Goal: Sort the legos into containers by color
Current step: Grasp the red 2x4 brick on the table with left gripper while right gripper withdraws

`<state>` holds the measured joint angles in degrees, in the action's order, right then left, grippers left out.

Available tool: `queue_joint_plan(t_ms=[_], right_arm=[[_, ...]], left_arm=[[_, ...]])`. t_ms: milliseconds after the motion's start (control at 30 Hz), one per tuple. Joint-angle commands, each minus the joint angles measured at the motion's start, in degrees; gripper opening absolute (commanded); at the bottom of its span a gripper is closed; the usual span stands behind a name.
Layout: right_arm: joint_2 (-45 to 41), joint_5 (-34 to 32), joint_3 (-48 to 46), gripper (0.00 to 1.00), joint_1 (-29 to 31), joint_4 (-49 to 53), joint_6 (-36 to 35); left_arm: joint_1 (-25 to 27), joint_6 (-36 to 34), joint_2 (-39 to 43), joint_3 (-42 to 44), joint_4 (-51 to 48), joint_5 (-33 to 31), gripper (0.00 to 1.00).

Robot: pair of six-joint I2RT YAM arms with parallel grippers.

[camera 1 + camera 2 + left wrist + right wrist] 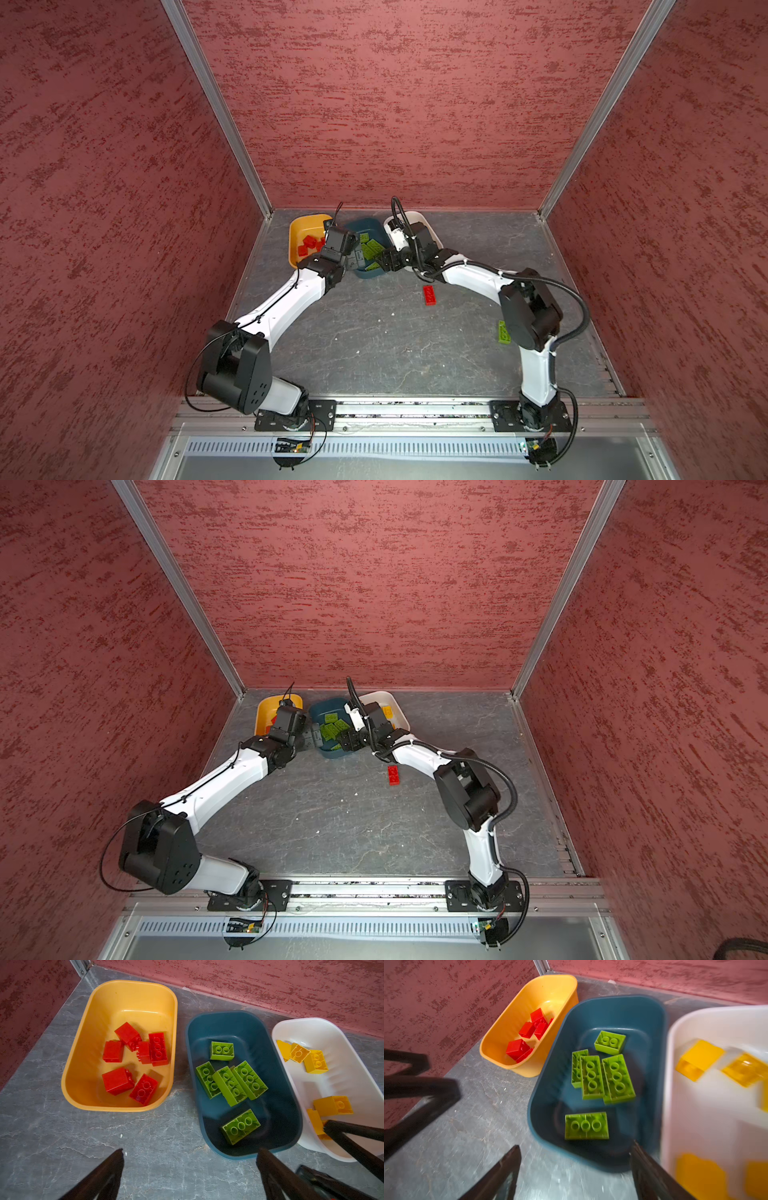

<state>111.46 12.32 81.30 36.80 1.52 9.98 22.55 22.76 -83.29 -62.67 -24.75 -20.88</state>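
Three containers stand in a row by the back wall. The mustard yellow tub (87, 1022) holds several red legos (158, 1048). In the teal tub (612, 1007) lie several lime green legos (586, 1125), and the white tub (332, 1028) holds yellow legos (315, 1061). A red lego (430, 296) lies loose on the table, and a green lego (503, 331) lies half hidden by the right arm. My left gripper (191, 1151) is open and empty over the table, in front of the gap between the yellow and teal tubs. My right gripper (575, 1145) is open and empty at the teal tub's near rim.
Red textured walls close in the grey table (374, 340) on three sides, with the tubs close to the back wall. The two grippers hang close together (357, 259) (384, 261) at the teal tub's front. A metal rail (415, 409) runs along the near edge.
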Motion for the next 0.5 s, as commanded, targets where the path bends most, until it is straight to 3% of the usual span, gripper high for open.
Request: queue_joint_plan(t_ms=[0,167,300,467], right_arm=[[-9.05,-4.22,-7.02,0.88,-0.73,-3.10,-1.01],[-21.14,-10.44,-21.32,0.99,-1.01,-4.25,3.87],[-28.70,-17.47,-30.96,0.99,-1.20,-5.73,9.42],[-37.82,-30.08,-42.61,0.99,-3.46,-10.58,23.64]], left_arm=[[2.49,1.35,-1.29,-0.37,1.03,-0.02,0.99],[6.09,2.11,-5.83,-3.40,0.94,0.61,0.99],[9.75,2.19,-10.12,-7.07,0.24,0.97,0.99],[14.43,2.20,-15.39,-11.60,-0.91,2.15,0.99]])
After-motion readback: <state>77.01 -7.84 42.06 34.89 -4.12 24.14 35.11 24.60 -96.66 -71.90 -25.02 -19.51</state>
